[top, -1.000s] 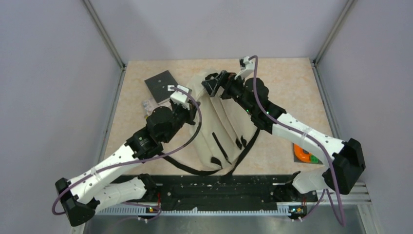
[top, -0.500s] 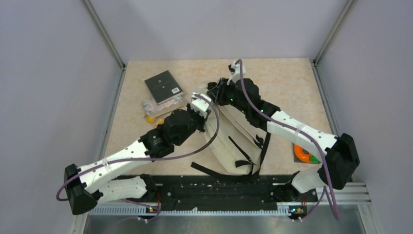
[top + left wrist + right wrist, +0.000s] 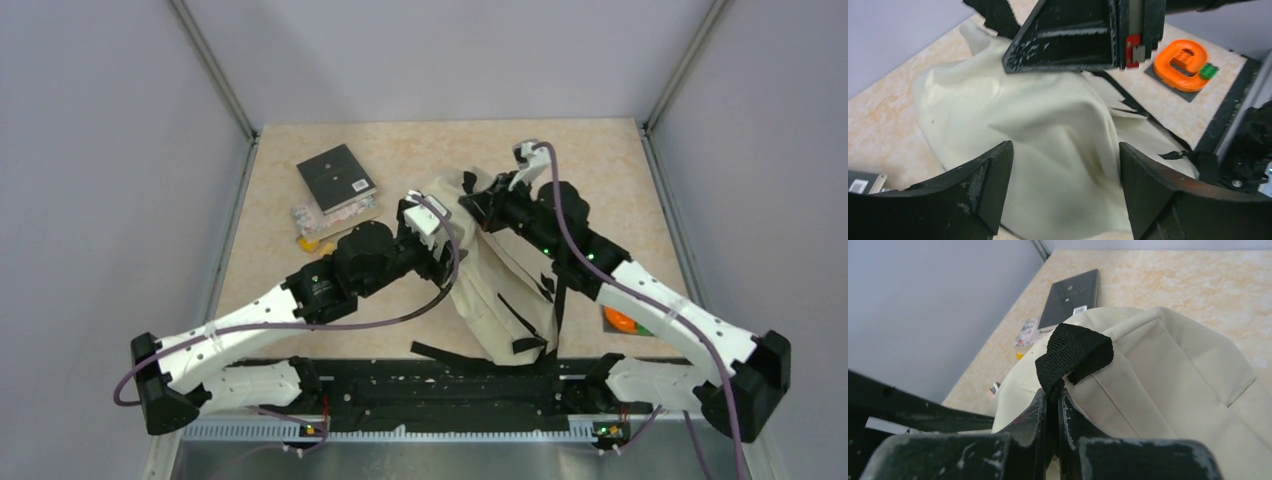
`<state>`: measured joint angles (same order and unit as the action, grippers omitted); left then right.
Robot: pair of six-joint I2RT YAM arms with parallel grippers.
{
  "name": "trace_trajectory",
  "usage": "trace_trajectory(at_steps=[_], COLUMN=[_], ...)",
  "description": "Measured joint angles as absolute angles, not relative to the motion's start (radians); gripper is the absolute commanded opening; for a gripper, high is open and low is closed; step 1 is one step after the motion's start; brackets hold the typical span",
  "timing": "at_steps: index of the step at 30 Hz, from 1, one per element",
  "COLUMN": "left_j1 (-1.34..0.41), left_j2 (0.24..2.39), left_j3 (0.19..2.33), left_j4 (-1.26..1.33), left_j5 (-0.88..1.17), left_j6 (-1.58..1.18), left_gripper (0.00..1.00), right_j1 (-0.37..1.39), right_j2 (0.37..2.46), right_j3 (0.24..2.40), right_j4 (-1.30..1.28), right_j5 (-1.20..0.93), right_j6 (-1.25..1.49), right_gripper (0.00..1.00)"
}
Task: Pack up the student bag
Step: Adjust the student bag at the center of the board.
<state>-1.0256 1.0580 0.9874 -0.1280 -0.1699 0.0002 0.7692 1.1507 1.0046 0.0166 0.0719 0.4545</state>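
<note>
The student bag (image 3: 505,285), a large cream backpack with black straps, lies mid-table, its top end pulled up. My right gripper (image 3: 480,207) is at that top end, shut on the bag's black webbing loop (image 3: 1074,354). In the right wrist view the right gripper (image 3: 1052,399) pinches the loop's base, and cream fabric (image 3: 1168,375) spreads beyond it. My left gripper (image 3: 442,243) is at the bag's left side, open. In the left wrist view the left gripper (image 3: 1065,167) has wide-apart fingers (image 3: 984,182) over the bag's fabric (image 3: 1048,125), holding nothing.
A small black notebook (image 3: 336,177) lies at the back left, with a small patterned packet (image 3: 312,213) and an orange item (image 3: 309,243) near it. An orange plastic ring (image 3: 620,320) sits on a dark pad at the right, under the right arm. Bag straps (image 3: 445,352) trail toward the near rail.
The left gripper has let go of the bag and opened. The right gripper has shut on the webbing loop and shifted right.
</note>
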Motion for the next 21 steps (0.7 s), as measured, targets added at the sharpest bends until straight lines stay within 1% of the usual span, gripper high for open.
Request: trace_trajectory(at_steps=[1,3,7,11,14,19,21], left_j1=[-1.026,-1.026,-1.026,-1.026,-1.026,-1.025,-1.024], left_j2=[1.051,1.023,0.910,0.764,0.683,0.657,0.656], left_j3=[0.997,1.003,0.998,0.907,0.816,0.704,0.652], left_j4=[-0.134,-0.139,-0.180,-0.173,-0.184,-0.187,-0.148], left_j5=[-0.152,-0.104,0.025,0.110,0.126,0.080,0.079], left_j6=[-0.004,-0.009,-0.019,-0.054,-0.080,-0.131,-0.163], left_gripper=[0.87,0.90,0.92,0.93,0.93,0.90,0.89], right_j1=[0.748,0.698,0.610,0.591,0.590,0.590,0.590], right_j2=[1.110,1.049,0.968,0.936,0.931,0.926,0.921], right_j3=[0.990,0.971,0.959,0.960,0.963,0.964,0.964], right_j4=[0.015,0.013,0.014,0.010,0.007,0.014,0.017], right_j5=[0.044,-0.009,-0.091,-0.161,-0.215,-0.298,-0.312], right_j6=[0.453,0.452,0.421,0.385,0.367,0.371,0.381], right_gripper=[0.00,0.00,0.00,0.00,0.00,0.00,0.00])
